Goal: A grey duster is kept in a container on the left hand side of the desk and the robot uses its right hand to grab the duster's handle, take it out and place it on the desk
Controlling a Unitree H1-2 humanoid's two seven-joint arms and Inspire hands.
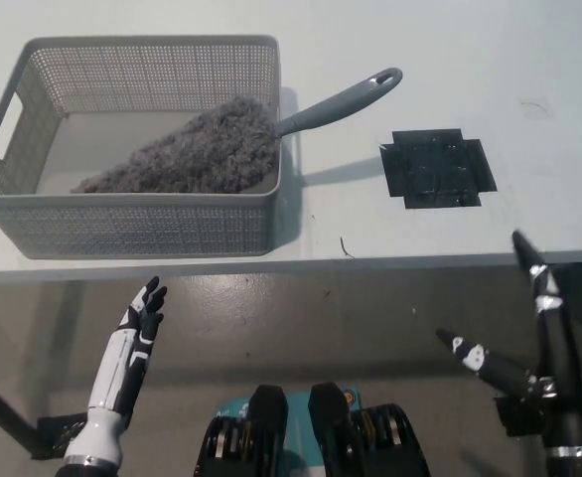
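A fluffy grey duster (197, 154) lies inside a grey mesh container (142, 224) on the left of the white desk. Its grey handle (341, 102) sticks out over the container's right rim, slanting up to the right, with a hole at its tip. My black right hand (534, 343) is at the lower right, below the desk's front edge, open with fingers spread, far from the handle. My white left hand (137, 333) rests at the lower left, below the desk edge, with fingers extended and holding nothing.
A black tape patch (436, 168) marks the desk right of the container. The desk's front edge (370, 263) runs across the middle of the view. Floor shows below it.
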